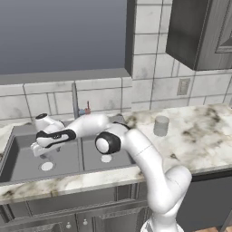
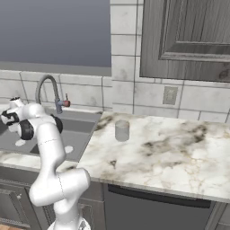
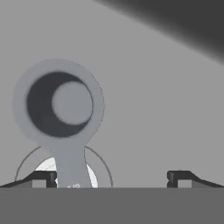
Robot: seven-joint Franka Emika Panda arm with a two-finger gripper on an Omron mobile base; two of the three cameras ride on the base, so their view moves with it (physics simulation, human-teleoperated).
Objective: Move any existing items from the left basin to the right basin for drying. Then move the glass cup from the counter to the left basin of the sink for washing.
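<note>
- Left base view: the counter (image 1: 199, 136) carries the glass cup (image 1: 161, 126), upright, well right of the sink (image 1: 27, 167).
- Gripper (image 1: 43, 153) hangs over the left basin (image 1: 27, 158), jaws spread apart.
- Hand view: a grey scoop-shaped piece (image 3: 61, 109) lies over the pale drain (image 3: 46, 168).

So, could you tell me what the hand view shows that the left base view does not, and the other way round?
Hand view: the small grey piece, seen from above with a dark hollow top and overlapping the pale drain, and the gripper with its tips wide apart.
Left base view: the glass cup upright on the counter, the faucet, the right basin and the arm reaching left.
Shared: the left basin floor, its drain, and the gripper above it.
</note>
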